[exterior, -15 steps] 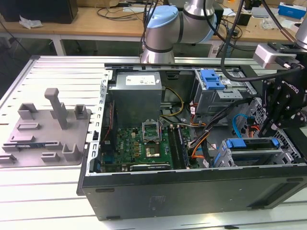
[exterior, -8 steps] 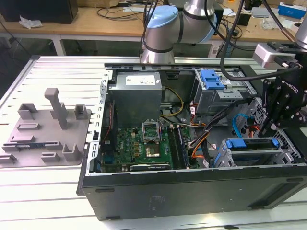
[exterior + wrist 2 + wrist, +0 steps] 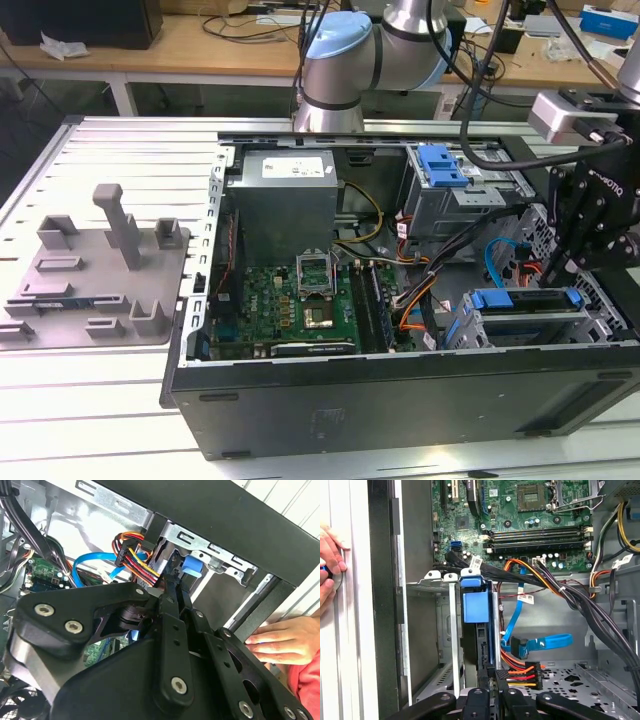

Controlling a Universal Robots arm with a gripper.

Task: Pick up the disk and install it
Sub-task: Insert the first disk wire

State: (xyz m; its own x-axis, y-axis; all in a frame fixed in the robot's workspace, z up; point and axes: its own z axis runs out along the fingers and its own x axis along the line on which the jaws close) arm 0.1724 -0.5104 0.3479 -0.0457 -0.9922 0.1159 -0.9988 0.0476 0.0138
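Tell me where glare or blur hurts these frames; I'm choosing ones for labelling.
In the exterior view, light bleaches the ribbed metal table toward white, while the case's front wall stays dark. In the second wrist view, the gripper linkage close to the lens is soft, and the hand looks overexposed. In the first wrist view, the motherboard and the disk are evenly lit and crisp.

Open black PC case (image 3: 400,405) lying on slatted metal table (image 3: 100,440); green motherboard (image 3: 300,305) inside w/ bare CPU socket (image 3: 320,318); grey PSU box (image 3: 285,200) just behind board; orange/red/yellow cable bundle (image 3: 520,672) and blue flat data cable (image 3: 545,642) in first wrist view; grey moulded fixture tray (image 3: 95,275) on table at exterior view's left, apart from case; wooden bench (image 3: 200,45) behind.
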